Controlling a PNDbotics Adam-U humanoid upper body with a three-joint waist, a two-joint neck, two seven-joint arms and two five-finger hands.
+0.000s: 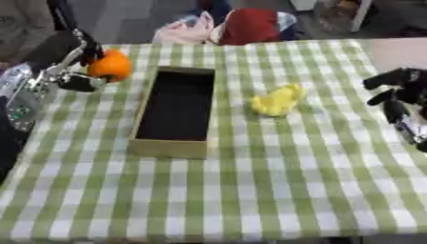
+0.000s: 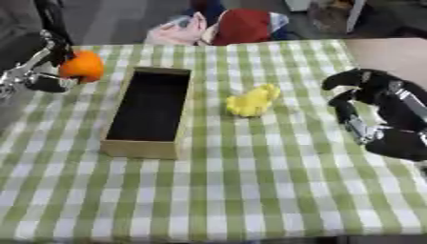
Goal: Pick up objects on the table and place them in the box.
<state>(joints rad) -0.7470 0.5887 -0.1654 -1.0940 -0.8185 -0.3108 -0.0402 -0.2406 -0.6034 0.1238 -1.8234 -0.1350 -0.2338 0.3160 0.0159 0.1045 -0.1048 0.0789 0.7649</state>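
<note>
Orange round fruit (image 1: 111,66) sat pinched in the left hand (image 1: 68,62), left of the open cardboard box (image 1: 174,111); it might have clipped the box wall. The right hand (image 2: 367,97) hung curled, empty.

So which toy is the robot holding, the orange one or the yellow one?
The orange one. The left hand has its fingers around it, left of the box. The yellow one lies untouched on the tablecloth.
</note>
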